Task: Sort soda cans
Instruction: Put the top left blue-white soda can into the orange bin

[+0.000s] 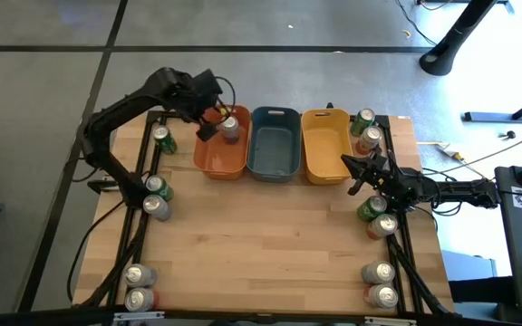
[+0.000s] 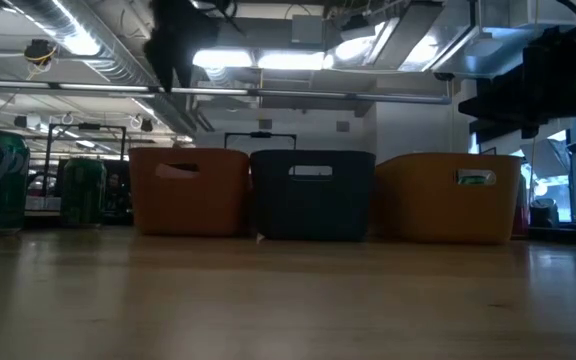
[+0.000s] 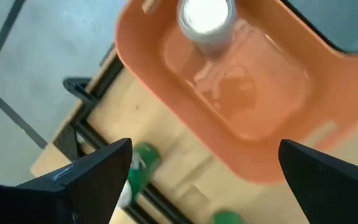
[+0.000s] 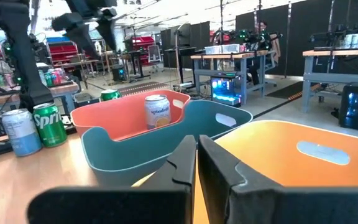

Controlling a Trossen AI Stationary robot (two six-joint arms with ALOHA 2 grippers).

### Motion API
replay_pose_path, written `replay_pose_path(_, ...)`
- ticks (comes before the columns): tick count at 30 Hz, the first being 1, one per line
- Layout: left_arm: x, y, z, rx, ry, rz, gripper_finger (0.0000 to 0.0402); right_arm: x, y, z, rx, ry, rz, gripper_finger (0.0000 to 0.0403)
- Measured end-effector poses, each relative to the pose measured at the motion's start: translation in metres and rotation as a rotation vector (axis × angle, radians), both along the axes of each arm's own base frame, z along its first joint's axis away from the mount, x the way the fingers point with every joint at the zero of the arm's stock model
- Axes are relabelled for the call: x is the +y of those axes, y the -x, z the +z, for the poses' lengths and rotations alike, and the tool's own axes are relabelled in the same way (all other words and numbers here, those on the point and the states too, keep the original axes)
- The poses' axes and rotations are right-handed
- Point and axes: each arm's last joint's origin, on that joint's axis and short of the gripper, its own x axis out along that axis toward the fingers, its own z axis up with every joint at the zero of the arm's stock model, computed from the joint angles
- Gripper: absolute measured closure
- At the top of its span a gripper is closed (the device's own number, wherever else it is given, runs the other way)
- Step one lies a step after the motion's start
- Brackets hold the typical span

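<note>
Soda cans stand upright along both side edges of the table. On the left are green cans (image 1: pixel 161 138) (image 1: pixel 157 187) and a silver one (image 1: pixel 157 206); on the right are several more (image 1: pixel 362 122) (image 1: pixel 371 208). One silver-and-orange can (image 1: pixel 231 127) (image 3: pixel 207 22) (image 4: pixel 158 111) stands on its base at the far end of the orange bin (image 1: pixel 208 156). My left gripper (image 1: pixel 211 127) (image 3: pixel 205 146) hangs open above that bin, well clear of the can. My right gripper (image 1: pixel 356 172) (image 4: pixel 196 155) is shut and level, next to the yellow bin (image 1: pixel 326 163), with nothing in it.
The orange bin, a grey-blue bin (image 1: pixel 274 158) and the yellow bin stand side by side at the table's far edge. More cans stand at the near corners (image 1: pixel 139 274) (image 1: pixel 381 272). Bare wood (image 1: pixel 261 244) lies in the middle of the table.
</note>
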Motion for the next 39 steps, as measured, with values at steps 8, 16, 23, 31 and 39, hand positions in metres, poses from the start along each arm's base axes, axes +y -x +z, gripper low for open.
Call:
replay_pose_path(8,-0.062,-0.006,0.001,-0.098,0.055,0.019,0.0009,0.0,0.0,0.001,0.0,0.017,0.0,0.0384)
replay_pose_path(16,-0.113,0.0,-0.029,-0.04,0.098,0.026,0.0009,0.0,0.0,0.001,-0.007,0.009,-0.009,0.0384)
replay_pose_path(23,-0.138,0.025,-0.041,-0.037,0.152,0.038,0.0009,-0.001,0.0,-0.003,0.028,-0.005,-0.024,0.0384)
replay_pose_path(31,-0.165,0.056,-0.047,-0.082,0.243,0.121,0.0009,-0.002,0.001,-0.008,0.075,-0.026,-0.062,0.0384)
replay_pose_path(39,-0.18,0.069,-0.073,0.014,0.272,0.127,0.0009,-0.001,0.001,-0.009,0.076,-0.033,-0.061,0.0384)
